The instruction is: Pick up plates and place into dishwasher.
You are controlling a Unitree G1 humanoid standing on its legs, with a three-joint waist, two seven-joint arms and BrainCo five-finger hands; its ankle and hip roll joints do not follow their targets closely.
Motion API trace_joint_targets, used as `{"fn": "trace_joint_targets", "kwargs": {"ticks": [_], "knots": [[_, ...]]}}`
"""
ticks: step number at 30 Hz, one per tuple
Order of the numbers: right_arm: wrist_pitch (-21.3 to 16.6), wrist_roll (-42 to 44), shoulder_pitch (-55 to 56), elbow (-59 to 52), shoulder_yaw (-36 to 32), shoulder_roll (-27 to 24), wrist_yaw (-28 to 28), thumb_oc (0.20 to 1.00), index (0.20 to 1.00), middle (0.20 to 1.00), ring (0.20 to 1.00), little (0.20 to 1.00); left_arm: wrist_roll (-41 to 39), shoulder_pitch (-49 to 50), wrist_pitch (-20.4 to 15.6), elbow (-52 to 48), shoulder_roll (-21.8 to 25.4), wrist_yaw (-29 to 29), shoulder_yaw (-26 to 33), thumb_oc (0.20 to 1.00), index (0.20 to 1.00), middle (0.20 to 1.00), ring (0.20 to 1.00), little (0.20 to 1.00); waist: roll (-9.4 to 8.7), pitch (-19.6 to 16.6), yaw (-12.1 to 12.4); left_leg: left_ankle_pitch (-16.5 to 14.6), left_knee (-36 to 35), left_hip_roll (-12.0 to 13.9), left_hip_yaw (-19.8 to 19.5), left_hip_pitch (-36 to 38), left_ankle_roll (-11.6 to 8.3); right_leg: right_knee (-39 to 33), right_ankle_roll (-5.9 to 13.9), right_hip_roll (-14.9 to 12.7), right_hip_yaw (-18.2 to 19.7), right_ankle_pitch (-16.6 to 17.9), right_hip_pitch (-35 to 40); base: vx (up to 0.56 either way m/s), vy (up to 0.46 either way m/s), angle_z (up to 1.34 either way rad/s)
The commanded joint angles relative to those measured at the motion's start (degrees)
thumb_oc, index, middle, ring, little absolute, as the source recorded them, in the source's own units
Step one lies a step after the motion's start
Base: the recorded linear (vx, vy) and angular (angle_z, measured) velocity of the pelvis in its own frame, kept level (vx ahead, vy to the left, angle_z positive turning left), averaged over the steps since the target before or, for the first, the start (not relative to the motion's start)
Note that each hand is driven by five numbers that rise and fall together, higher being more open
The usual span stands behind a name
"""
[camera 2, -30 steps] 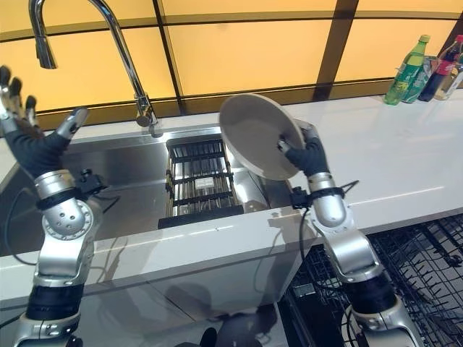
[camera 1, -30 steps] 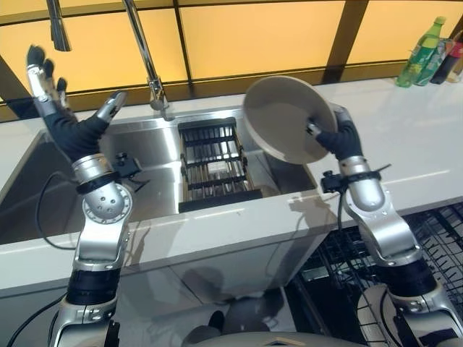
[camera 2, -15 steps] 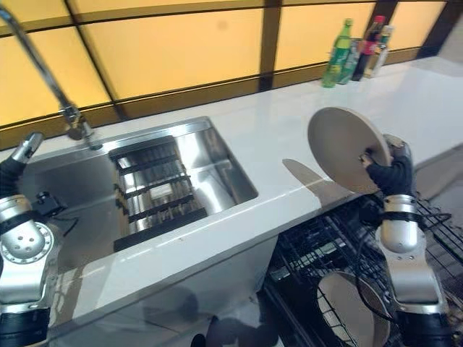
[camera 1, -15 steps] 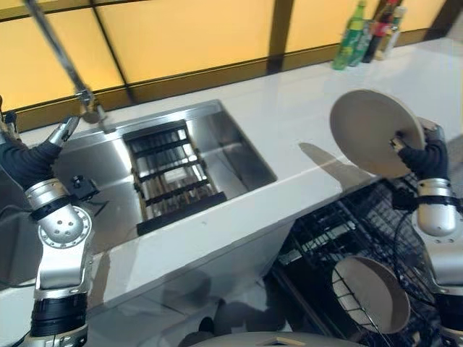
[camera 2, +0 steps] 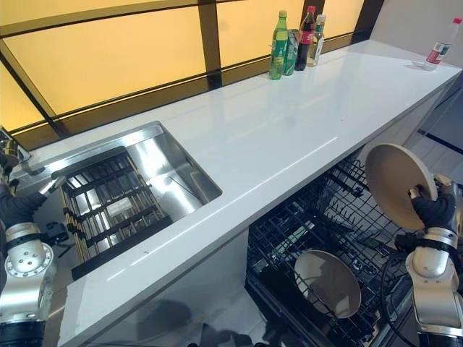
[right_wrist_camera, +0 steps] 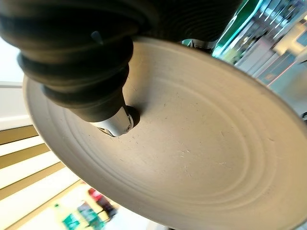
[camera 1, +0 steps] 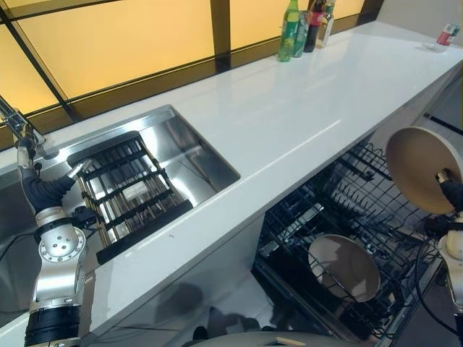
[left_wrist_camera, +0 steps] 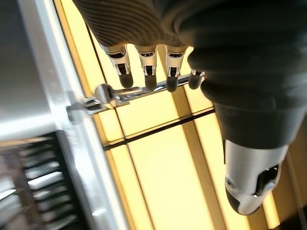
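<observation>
My right hand [camera 2: 434, 211] pinches the plate [camera 2: 393, 183] by its rim, thumb on its face. Plate stands on edge above the open dishwasher rack [camera 2: 329, 217], face turned toward the counter [camera 2: 289, 123]. Second plate [camera 2: 328, 283] leans in the rack. Left hand [left_wrist_camera: 158, 72] over the sink [camera 2: 155, 163], fingers straight.

We see a kitchen: a long white surface [camera 2: 289, 130] with a steel sink [camera 2: 155, 170], a tap [left_wrist_camera: 110, 93], an open dishwasher [camera 2: 318, 238] below and bottles [camera 2: 293, 43] by the window.
</observation>
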Motion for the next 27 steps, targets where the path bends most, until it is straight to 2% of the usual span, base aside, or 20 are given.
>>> {"fn": "trace_joint_targets", "kwargs": {"ticks": [1, 9, 15, 20, 25, 27], "knots": [[-3.6, -3.7, -2.1, -1.0, -2.7, -3.0, -4.9, 0.2, 0.2, 0.2, 0.2, 0.2, 1.2, -0.1, -2.2, 1.4, 2.4, 0.4, 1.2, 1.0, 1.0, 1.0, 1.0, 1.0, -0.61, -1.7, 0.4, 2.9, 0.3, 3.2, -1.8, -3.0, -0.27, 4.1, 2.49, -2.4, -1.1, 2.6, -5.6, -0.03, -0.063, -0.06], [-4.4, -4.5, -6.0, 4.7, 0.5, -4.3, -11.6, 0.2, 0.2, 0.2, 0.2, 0.2, 0.9, -2.9, -2.6, 2.9, 4.1, 2.5, -0.6, 1.0, 1.0, 1.0, 1.0, 1.0, 1.08, 2.8, 1.1, 3.9, 0.5, 3.3, -3.9, -7.4, -0.44, 7.0, 2.0, -1.6, -1.7, 1.2, -10.2, -0.1, -0.069, -0.02], [-5.4, -6.3, -10.8, 8.8, 4.3, -7.8, -15.0, 0.2, 0.2, 0.2, 0.2, 0.2, 0.4, -6.3, -2.9, 4.3, 6.0, 4.8, -2.9, 1.0, 1.0, 1.0, 1.0, 1.0, 1.61, 7.4, 1.9, 5.7, 0.7, 3.7, -6.1, -11.3, -0.81, 8.4, 1.4, -0.6, -2.3, 0.9, -13.2, -0.13, -0.116, 0.01], [-5.7, -6.9, -15.1, 12.1, 7.7, -11.1, -15.2, 0.2, 0.2, 0.2, 0.2, 0.2, -0.4, -7.4, -3.9, 5.3, 7.7, 6.5, -3.8, 1.0, 1.0, 1.0, 1.0, 1.0, 1.74, 10.2, 3.0, 6.9, 1.4, 4.7, -7.3, -14.2, -1.46, 9.2, 1.08, 0.3, -3.1, 0.7, -14.9, -0.07, -0.123, 0.0], [-8.1, -8.1, -18.0, 15.4, 11.1, -13.7, -11.4, 0.2, 0.2, 0.2, 0.2, 0.2, -1.0, -8.8, -3.4, 5.7, 9.9, 6.6, -3.7, 1.0, 1.0, 1.0, 1.0, 1.0, 1.49, 12.1, 4.0, 7.6, 2.4, 5.2, -8.1, -17.2, -1.87, 10.3, 0.87, 0.9, -4.3, 0.4, -17.0, -0.04, -0.121, 0.02], [-7.9, -8.7, -19.0, 16.1, 12.8, -14.7, -10.0, 0.2, 0.2, 0.2, 0.2, 0.2, -1.1, -9.5, -3.1, 5.8, 10.9, 6.7, -3.8, 1.0, 1.0, 1.0, 1.0, 1.0, 1.25, 12.7, 4.3, 7.8, 2.8, 5.3, -8.3, -18.3, -1.9, 10.9, 0.78, 1.1, -4.7, 0.4, -18.0, -0.03, -0.126, 0.11]]}}
